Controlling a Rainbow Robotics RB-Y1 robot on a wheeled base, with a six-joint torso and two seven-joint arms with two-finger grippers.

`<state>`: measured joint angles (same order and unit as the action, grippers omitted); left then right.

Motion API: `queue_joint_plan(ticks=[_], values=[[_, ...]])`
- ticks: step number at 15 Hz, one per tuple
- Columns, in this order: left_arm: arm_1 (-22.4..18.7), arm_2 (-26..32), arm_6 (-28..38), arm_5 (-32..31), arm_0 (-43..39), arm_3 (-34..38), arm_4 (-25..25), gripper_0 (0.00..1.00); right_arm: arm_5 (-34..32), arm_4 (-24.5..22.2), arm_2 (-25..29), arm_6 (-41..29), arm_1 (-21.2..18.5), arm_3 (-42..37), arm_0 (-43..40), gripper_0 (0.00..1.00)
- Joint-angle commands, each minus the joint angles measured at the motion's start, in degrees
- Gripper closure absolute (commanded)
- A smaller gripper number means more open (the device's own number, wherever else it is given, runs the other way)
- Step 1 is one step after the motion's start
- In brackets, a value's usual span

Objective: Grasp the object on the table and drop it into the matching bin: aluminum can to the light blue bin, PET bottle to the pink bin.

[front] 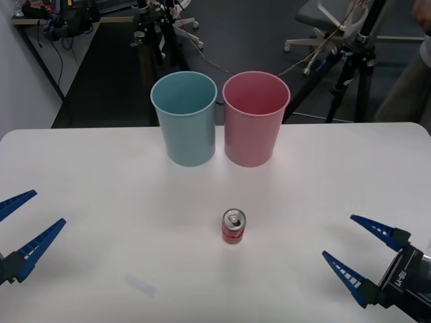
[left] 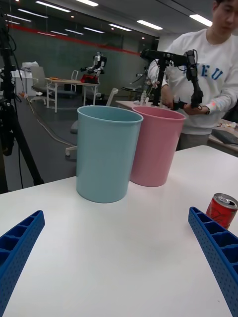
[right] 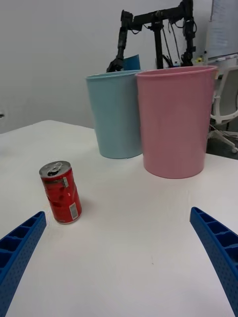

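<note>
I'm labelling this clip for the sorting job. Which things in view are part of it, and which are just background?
Part of the job:
red can, upright on the table
light blue bin, its target
pink bin, beside it
left hand and right hand, both open, low over the table's near corners

Background:
tripod
office chair

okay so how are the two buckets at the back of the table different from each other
Colour: the light blue bin is pale blue, the pink bin is pink. Position: the light blue bin stands on the robot's left side, the pink bin on its right, and the red can sits nearer the pink one's side. They share the same tall tapered round shape, stand upright side by side, and look about the same size.
</note>
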<state>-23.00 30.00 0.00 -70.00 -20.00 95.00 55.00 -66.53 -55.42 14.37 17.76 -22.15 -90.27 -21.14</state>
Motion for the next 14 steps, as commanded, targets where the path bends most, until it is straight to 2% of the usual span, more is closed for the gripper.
queue_joint_plan(ticks=[1,10,12,14], values=[[0.0,0.0,0.0,0.0,0.0,0.0,0.0,0.00,2.5,0.1,-4.4,2.3,0.0,0.0,0.5,0.00],[0.0,0.0,0.0,0.0,0.0,0.0,0.0,0.00,12.0,0.0,-17.6,7.3,0.5,0.0,2.5,0.00],[0.0,0.0,0.0,0.0,0.0,0.0,0.0,0.00,14.2,-0.1,-19.1,8.7,1.1,0.0,2.8,0.00],[0.0,0.0,0.0,0.0,0.0,0.0,0.0,0.00,15.5,-2.8,-19.2,9.9,3.4,0.0,3.4,0.00]])
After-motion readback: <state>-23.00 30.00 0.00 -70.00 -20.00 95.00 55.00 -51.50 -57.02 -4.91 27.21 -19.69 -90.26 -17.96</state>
